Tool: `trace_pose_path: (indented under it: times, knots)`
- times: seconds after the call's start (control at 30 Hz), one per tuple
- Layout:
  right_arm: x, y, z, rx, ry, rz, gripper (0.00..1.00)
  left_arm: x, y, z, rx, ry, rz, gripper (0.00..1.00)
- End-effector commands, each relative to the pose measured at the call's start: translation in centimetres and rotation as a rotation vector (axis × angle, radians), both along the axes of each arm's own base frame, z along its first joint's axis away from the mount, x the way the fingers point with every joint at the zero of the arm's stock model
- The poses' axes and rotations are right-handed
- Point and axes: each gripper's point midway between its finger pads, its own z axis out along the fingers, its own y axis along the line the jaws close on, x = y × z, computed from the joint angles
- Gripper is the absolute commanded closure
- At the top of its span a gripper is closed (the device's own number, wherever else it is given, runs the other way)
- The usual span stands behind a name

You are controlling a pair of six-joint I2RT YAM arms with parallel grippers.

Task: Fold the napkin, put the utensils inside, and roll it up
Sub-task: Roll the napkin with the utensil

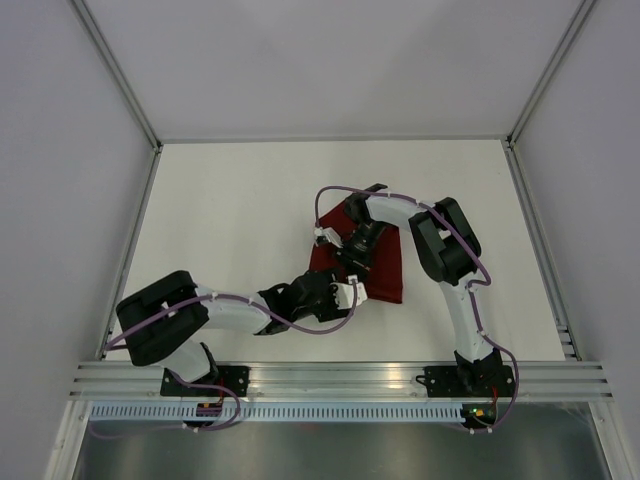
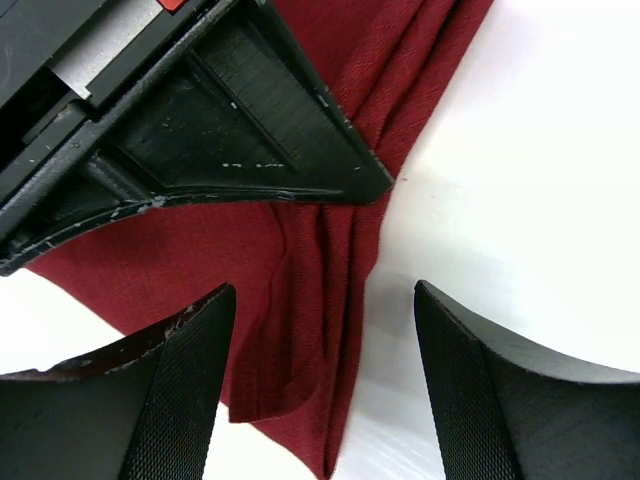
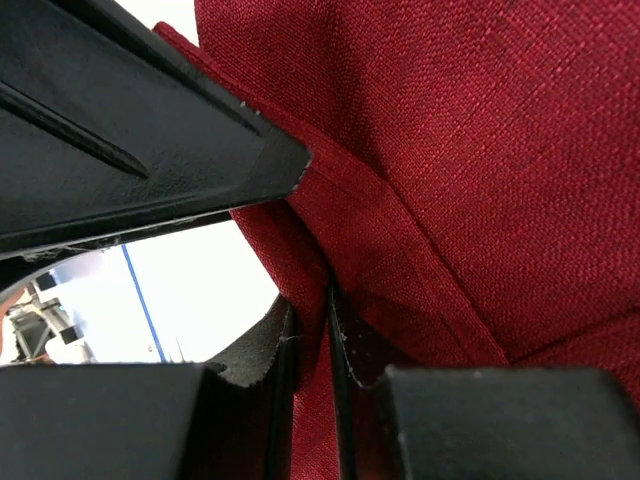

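the top external camera looks down from behind on the whole white table point(image 1: 230, 220). both wrist cameras sit very close over the dark red napkin point(image 1: 388, 270), shared by all views.

My left gripper point(image 2: 322, 300) stands with jaws wide. The gap between them is free, down to the napkin point(image 2: 300, 250) edge lying under it. Straight ahead, the black body of my right gripper point(image 3: 310, 325) blocks the way, close over the cloth. Only to its right, over the white table point(image 2: 520, 150), is there room to pass. My right jaws are pinched on a fold of the napkin, so nothing fits between them. Seen from above, both grippers crowd the napkin's near left side, and my right arm point(image 1: 445, 245) arches over its far and right edges. The table's far left part and far strip lie open up to the walls point(image 1: 60, 200).
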Motion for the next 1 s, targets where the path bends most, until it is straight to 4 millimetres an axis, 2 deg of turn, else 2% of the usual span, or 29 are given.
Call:
trace_pose_path:
  times: [0.0,0.23,0.37,0.43,0.53,0.57,0.63,0.67,0.7,0.77,0.97]
  knots:
    - [1.1,-3.8,-6.3,-0.154,-0.101,0.12,0.92,1.4,-1.7,2.1,-0.019,-0.116,-0.031,0.23]
    - [1.1,-3.9,-6.4,-0.158,-0.095,0.121,0.92,1.0,-2.2,0.2,0.053,-0.101,-0.078,0.25]
    - [1.1,-3.9,-6.4,-0.158,-0.095,0.121,0.92,0.3,-2.4,-1.1,0.095,-0.057,-0.106,0.32]
    - [1.2,-3.9,-6.4,-0.156,-0.094,0.12,0.92,-0.2,-2.2,-2.0,0.119,-0.023,-0.118,0.41]
    - [1.2,-3.9,-6.5,-0.155,-0.092,0.116,0.92,-0.7,-2.0,-3.2,0.166,0.028,-0.129,0.64]
    - [1.2,-3.8,-6.4,-0.152,-0.094,0.116,0.92,-0.7,-2.4,-3.0,0.164,0.034,-0.134,0.75]
    - [1.4,-3.8,-6.3,-0.148,-0.097,0.111,0.92,-1.1,-2.1,-3.6,0.187,0.068,-0.135,0.84]
    - [1.3,-3.8,-6.3,-0.15,-0.098,0.111,0.92,-1.0,-2.6,-3.3,0.181,0.072,-0.136,0.92]
    - [1.4,-3.7,-6.2,-0.148,-0.102,0.109,0.91,-1.2,-2.6,-3.5,0.186,0.098,-0.128,0.95]
    - [1.7,-3.6,-5.8,-0.143,-0.118,0.1,0.88,-1.3,-2.4,-4.1,0.224,0.149,-0.118,0.98]
    - [2.9,-2.7,-2.9,-0.084,-0.194,0.051,0.57,-2.2,-2.8,-4.3,0.201,0.256,-0.118,0.98]
